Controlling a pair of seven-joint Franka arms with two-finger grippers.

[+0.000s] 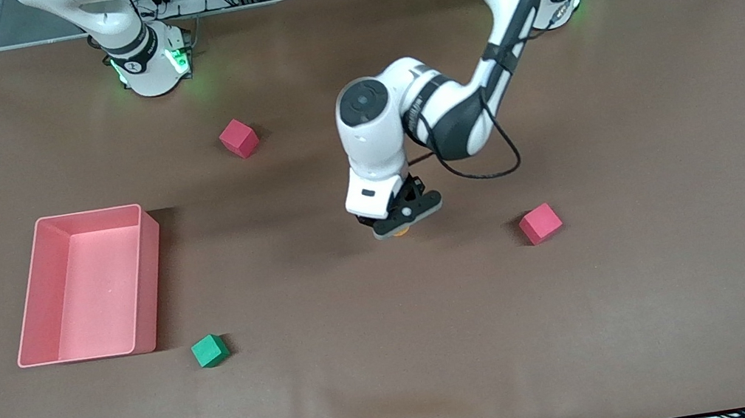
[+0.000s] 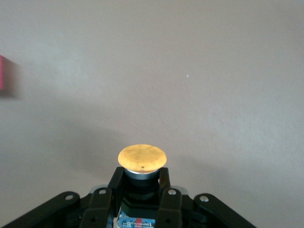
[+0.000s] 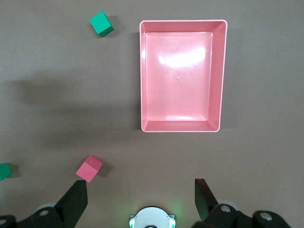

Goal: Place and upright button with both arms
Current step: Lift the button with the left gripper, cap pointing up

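Left gripper (image 2: 142, 202) jaws clamp orange-capped, dark-bodied button (image 2: 142, 158); right gripper (image 3: 141, 198) jaws spread, empty.

Glossy pink plastic tray (image 3: 223, 76), matt brown table cloth (image 1: 657, 306), smooth orange button (image 2: 142, 157) cap.

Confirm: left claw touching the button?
Touching. Left wrist view shows the left claw with both fingers pressed against the button body.
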